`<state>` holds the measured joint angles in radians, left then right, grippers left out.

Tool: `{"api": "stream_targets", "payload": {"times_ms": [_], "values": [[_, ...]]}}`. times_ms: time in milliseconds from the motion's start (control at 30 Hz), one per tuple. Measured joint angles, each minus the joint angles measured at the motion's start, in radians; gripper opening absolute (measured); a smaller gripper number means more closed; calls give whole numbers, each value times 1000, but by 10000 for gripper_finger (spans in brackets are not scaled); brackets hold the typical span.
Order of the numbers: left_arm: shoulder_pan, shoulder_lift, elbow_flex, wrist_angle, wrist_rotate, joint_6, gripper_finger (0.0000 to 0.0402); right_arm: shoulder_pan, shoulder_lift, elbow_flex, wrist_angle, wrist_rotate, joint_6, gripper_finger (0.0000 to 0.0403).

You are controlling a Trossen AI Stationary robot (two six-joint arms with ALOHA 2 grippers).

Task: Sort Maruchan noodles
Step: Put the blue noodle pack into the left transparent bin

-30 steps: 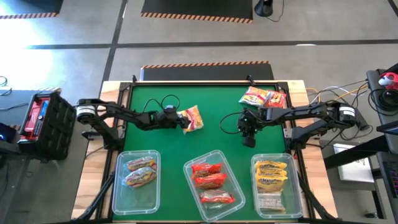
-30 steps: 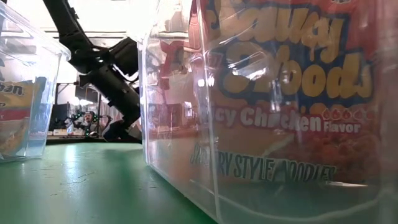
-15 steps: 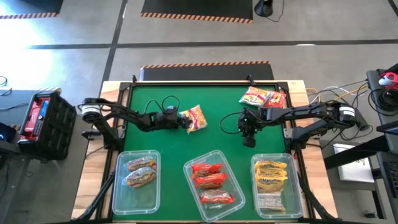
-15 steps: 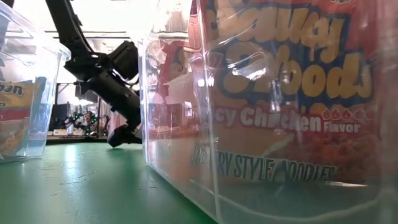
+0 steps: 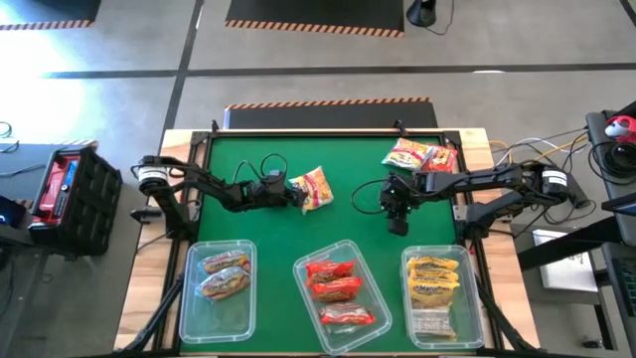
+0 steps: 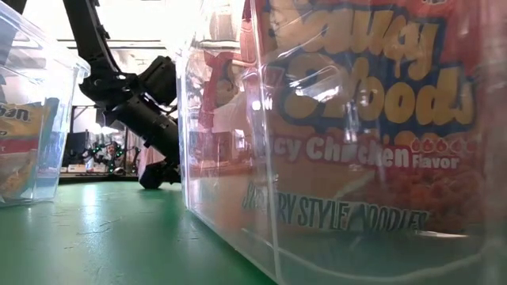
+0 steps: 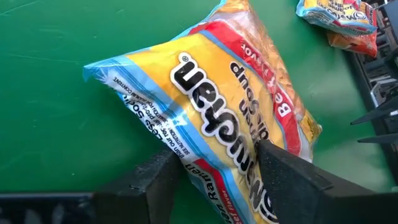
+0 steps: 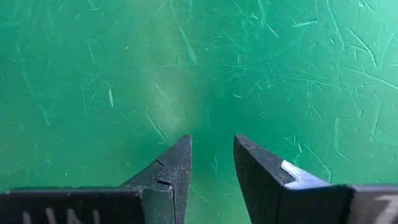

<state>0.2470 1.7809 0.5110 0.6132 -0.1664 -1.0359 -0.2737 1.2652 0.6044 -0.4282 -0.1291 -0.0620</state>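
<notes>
One yellow Maruchan noodle packet [image 5: 316, 187] [image 7: 211, 93] lies on the green mat left of centre, with my left gripper [image 5: 295, 195] [image 7: 217, 165] closing on its end; in the low view that gripper [image 6: 158, 174] is down at the mat. More packets [image 5: 422, 156] [image 7: 339, 15] lie in a small heap at the far right. My right gripper [image 5: 397, 221] [image 8: 212, 146] hangs over bare mat at centre right, its fingers slightly apart with nothing between them. My left gripper is closing its two fingers around the packet's end nearest the table's left side [image 7: 214, 171]. The fingers come from the table's left, slanting down. The rest of the packet lies on the mat beyond them.
Three clear bins stand along the near edge: the left one [image 5: 189, 308] holds two orange-pink packets, the middle one [image 5: 301, 298] red ones, the right one [image 5: 467, 298] yellow ones. Bare mat lies between the bins and both grippers.
My left gripper has sunk to the mat at the yellow packet's left end. The packet has shifted a little toward the table's right.
</notes>
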Motion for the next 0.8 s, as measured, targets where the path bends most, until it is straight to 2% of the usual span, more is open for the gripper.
{"api": "stream_targets", "payload": {"times_ms": [467, 800], "values": [[0, 2, -1, 61, 43, 59, 124, 0, 0, 0, 0, 0, 1, 109], [0, -48, -2, 78, 64, 74, 76, 0, 0, 0, 0, 0, 1, 109]]}}
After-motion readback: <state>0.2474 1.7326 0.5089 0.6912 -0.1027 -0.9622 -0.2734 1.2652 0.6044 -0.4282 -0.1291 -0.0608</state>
